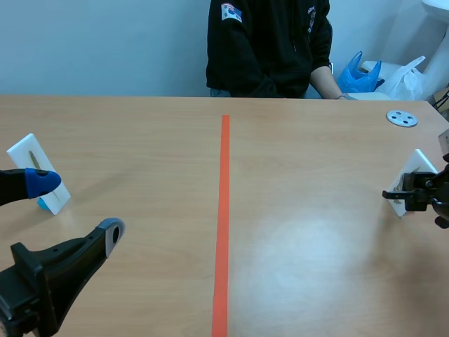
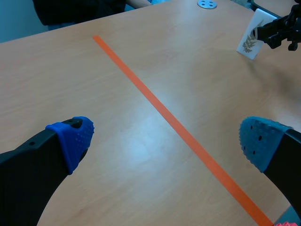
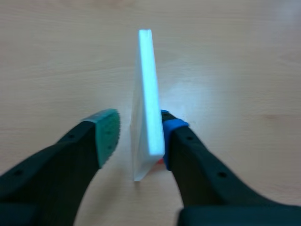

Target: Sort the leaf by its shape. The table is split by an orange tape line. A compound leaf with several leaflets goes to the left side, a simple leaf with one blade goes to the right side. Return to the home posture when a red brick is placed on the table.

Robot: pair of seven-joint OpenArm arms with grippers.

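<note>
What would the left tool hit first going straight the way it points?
Nothing standing: ahead of the left tool lies only table and the orange tape line. The leaf card sits off to the side, though depth is unclear.

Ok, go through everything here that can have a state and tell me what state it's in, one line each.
White rectangular card printed with a feathery leaf: on edge, right of the orange tape line.
Second white card, far left: standing tilted, not gripped.
Left gripper: jaws open, empty.
Right gripper: jaws open around the feathery-leaf card, one pad touching it.
</note>
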